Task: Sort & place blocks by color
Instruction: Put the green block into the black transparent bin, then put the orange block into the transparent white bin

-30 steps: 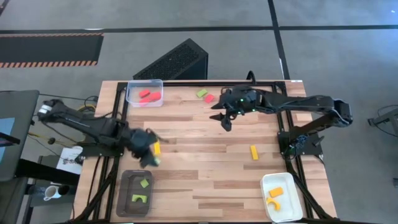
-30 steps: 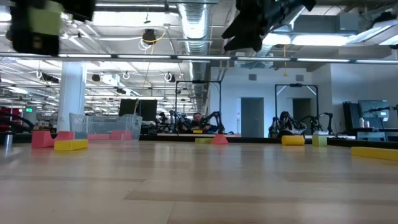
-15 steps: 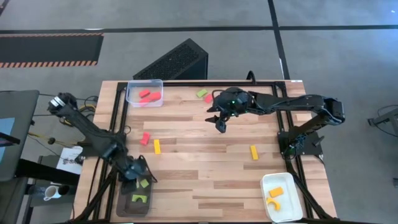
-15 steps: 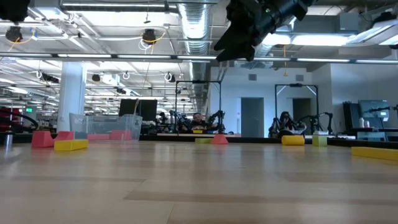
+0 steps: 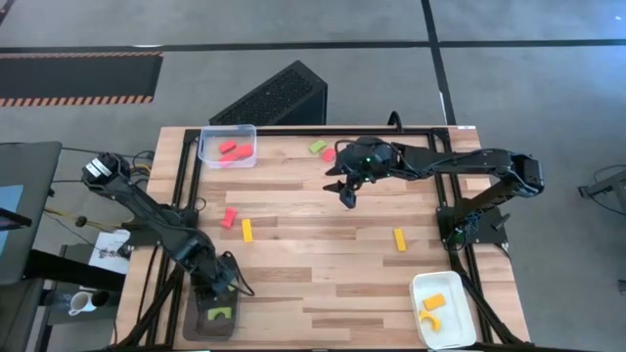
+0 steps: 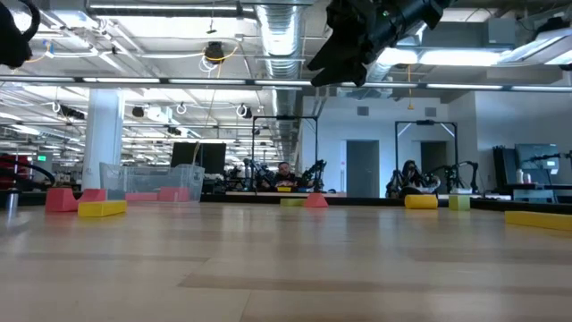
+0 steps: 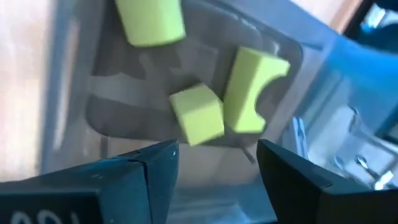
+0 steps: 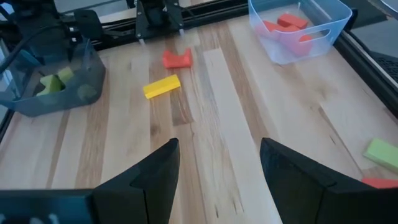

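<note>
High view | left gripper (image 5: 217,284) over dark grey tray (image 5: 196,325), fingers apart, empty | three green blocks (image 7: 198,114) inside tray | right gripper (image 5: 346,192) raised mid-table, fingers apart, empty

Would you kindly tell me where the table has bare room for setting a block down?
The wooden table is bare across its middle and near edge, between the dark grey tray and white tray. It is crowded by the clear tray and around the right pincer.

red block (image 6: 61,199) near yellow bar (image 6: 101,208) on table (image 6: 286,268).
</note>
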Robot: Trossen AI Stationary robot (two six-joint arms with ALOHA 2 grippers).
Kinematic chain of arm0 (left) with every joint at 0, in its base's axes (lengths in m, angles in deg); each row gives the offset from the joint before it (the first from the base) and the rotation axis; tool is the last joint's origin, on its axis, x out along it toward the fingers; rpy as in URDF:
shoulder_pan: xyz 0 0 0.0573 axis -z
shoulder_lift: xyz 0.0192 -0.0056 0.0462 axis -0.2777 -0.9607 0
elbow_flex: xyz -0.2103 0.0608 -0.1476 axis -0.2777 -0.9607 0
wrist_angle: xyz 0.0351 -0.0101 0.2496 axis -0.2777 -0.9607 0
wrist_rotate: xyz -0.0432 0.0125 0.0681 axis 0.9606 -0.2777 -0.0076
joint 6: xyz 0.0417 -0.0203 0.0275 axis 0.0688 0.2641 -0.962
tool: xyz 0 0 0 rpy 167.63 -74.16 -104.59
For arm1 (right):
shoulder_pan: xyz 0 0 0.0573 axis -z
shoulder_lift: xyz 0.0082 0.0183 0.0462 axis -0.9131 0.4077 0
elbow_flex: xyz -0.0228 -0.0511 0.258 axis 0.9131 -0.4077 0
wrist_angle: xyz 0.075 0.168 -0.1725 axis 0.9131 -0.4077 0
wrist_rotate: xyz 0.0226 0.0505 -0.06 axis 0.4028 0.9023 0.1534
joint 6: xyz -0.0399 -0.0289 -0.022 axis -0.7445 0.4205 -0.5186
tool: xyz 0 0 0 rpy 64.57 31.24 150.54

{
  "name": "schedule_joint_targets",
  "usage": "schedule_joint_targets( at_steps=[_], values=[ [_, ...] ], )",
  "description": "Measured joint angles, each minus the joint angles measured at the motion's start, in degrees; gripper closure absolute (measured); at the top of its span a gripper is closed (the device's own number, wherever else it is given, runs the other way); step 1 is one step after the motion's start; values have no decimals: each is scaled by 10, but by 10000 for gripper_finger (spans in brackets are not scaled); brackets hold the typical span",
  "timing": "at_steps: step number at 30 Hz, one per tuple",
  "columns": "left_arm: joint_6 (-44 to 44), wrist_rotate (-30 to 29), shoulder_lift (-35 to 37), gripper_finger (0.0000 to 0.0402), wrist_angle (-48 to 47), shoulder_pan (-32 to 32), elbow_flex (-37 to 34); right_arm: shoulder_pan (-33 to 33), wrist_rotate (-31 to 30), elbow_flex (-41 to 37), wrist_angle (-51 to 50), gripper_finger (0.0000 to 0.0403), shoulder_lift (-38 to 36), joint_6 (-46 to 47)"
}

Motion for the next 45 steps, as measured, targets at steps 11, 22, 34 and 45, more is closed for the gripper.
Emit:
schedule_joint_targets(
  at_steps=[11, 22, 34, 45],
  values=[
    [-69, 58, 30, 195, -2, -42, 44, 0, 17, 0, -5, 158, 0, 0],
    [-156, -102, 42, 205, -185, -194, 154, 0, 18, 0, -38, 158, 0, 15],
    [-111, -235, 33, 207, -261, -426, 155, 0, 18, -1, -97, 158, -2, 35],
    [-157, -234, 34, 207, -281, -578, 75, -5, 17, -1, -129, 158, -7, 59]
  ],
)
